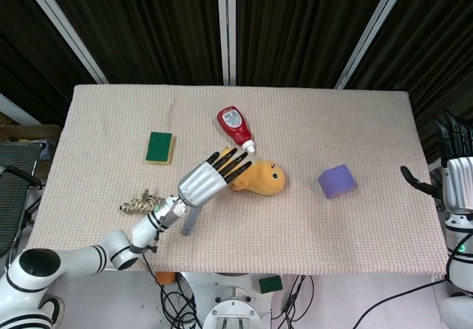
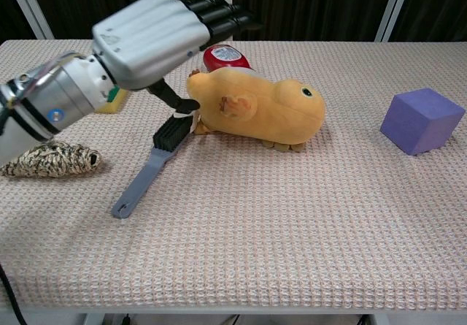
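Our left hand (image 2: 157,36) hovers spread, empty, just above the plush hamster (image 2: 255,113); our right hand (image 1: 452,170), offside, seems spread too.

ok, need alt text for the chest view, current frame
The left robot hand hovers open, fingers straight, just above the tail end of a yellow plush lying on the woven table. A grey brush lies beside the plush, a red bottle behind it, a purple cube at right and a straw bundle at left.
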`<state>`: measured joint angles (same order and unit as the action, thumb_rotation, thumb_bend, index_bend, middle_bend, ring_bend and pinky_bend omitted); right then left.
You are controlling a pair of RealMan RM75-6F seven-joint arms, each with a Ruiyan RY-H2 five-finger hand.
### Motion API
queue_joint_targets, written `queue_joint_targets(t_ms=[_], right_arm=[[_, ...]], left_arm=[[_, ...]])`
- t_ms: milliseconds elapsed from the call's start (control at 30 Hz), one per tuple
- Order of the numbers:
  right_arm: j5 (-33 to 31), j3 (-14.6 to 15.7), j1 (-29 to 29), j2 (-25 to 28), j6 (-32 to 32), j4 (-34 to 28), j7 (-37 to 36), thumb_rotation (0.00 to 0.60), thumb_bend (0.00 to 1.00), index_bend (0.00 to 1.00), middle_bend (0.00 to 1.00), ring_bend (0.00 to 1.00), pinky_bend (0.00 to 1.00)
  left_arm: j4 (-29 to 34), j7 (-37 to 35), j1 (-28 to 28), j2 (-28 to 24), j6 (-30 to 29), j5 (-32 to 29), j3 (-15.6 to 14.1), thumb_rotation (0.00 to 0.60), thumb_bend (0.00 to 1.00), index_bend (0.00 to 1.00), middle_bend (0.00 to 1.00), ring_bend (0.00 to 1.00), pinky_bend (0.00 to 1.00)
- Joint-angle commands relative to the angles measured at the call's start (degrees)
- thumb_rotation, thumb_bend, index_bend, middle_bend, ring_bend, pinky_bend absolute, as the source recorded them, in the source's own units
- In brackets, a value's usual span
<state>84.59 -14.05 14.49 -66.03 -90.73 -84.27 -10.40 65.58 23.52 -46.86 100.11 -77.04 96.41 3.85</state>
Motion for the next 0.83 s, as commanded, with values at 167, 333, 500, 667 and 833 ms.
queue_joint_targets(t_ms=[167,333,500,667,833], right_arm=[[-1.3,5.4,-4.6,2.4,2.5,0.3,2.5,0.6,0.2,0.0,0.0,0.0,0.0],[-2.4,10.5,-8.7,4.3,4.5,-0.5,9.4,0.6,0.2,0.0,0.0,0.0,0.0],[-1.5,13.2,-11.0,5.4,5.1,0.3,10.0,0.6,0.2,0.0,0.0,0.0,0.0],[-1.1,13.4,-12.5,5.9,3.6,1.4,10.1,0.6,0.2,0.0,0.0,0.0,0.0],[0.0,13.1,-12.4,5.1,3.2,2.9,9.6,0.6,0.21,0.0,0.0,0.0,0.0]], left_arm=[[27.6,4.2,22.3,-23.7,-16.2,-10.1,-5.3,0.6,0.05,0.09,0.1,0.09,0.31],[29.4,-3.7,31.6,-31.4,-19.6,-16.0,-8.6,0.491,0.01,0.09,0.06,0.05,0.23],[24.8,-12.3,37.4,-33.3,-20.5,-17.1,-10.5,0.403,0.01,0.09,0.04,0.04,0.23],[21.2,-16.4,41.5,-34.5,-20.7,-16.8,-11.7,0.36,0.01,0.09,0.04,0.04,0.21],[20.3,-18.9,42.9,-35.6,-20.6,-13.8,-12.0,0.357,0.01,0.09,0.04,0.04,0.21]])
